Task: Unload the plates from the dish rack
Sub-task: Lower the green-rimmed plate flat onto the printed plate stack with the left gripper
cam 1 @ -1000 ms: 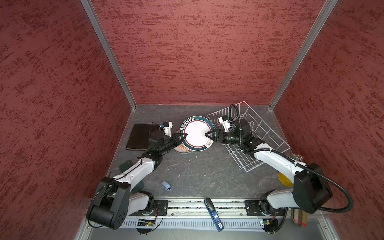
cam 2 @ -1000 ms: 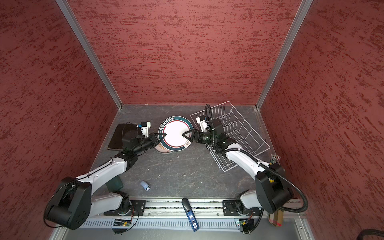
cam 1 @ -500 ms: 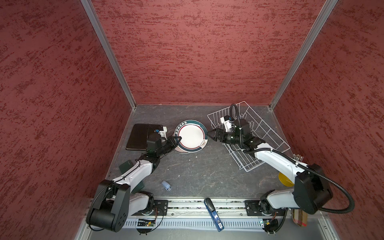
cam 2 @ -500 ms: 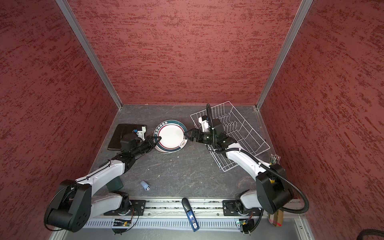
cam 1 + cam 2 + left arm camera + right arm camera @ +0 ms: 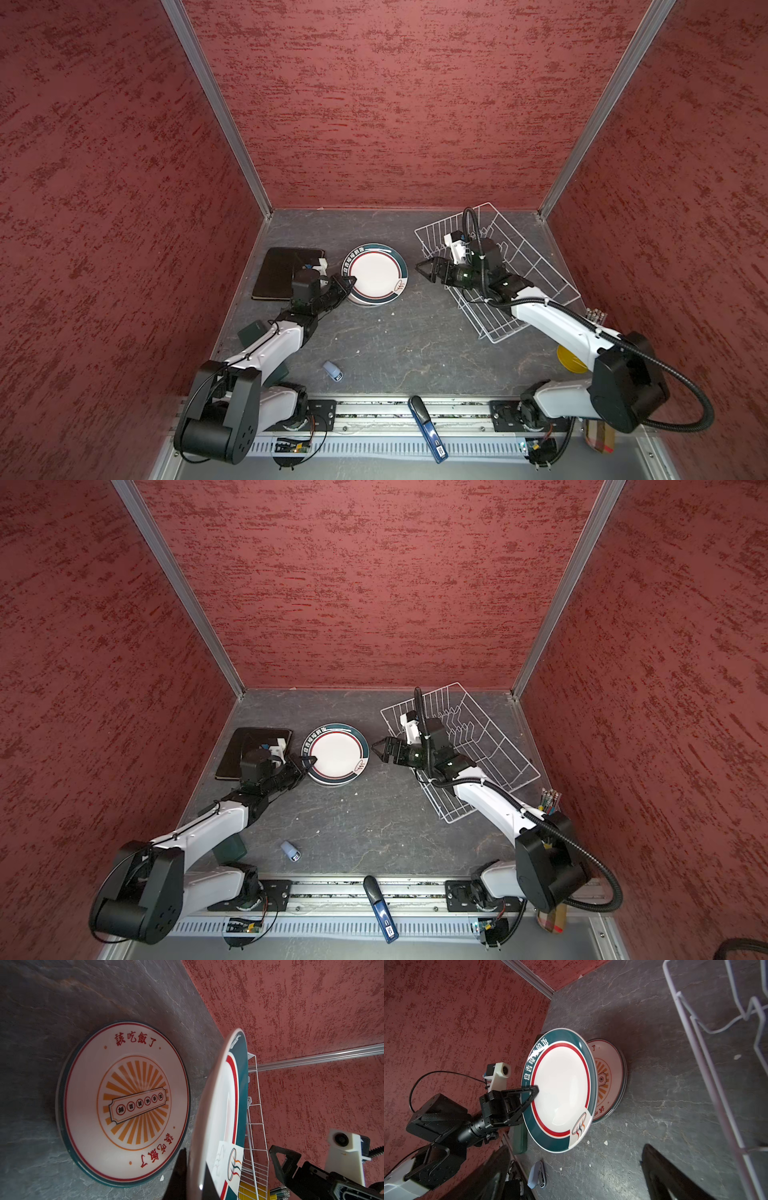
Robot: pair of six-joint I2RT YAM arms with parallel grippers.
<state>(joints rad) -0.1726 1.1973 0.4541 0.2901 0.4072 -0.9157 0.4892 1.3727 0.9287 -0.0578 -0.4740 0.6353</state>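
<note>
Teal-rimmed plate (image 5: 376, 274) lower, over sunburst plate (image 5: 124, 1101) (right claw (image 5: 423, 272) withdrawn, open).

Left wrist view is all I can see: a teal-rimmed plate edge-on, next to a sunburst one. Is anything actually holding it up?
Observer: Yes. The right wrist view shows the left gripper shut on the rim of the teal-rimmed plate, tilting it above the sunburst plate.
Operator: Are there plates in that wire basket?
Observer: In both top views no plate shows in the dish rack, only bare prongs; the right arm covers part of it.
Operator: Anything else lying nearby?
Observer: A dark brown square plate lies flat beside the round ones, on the side away from the rack.
</note>
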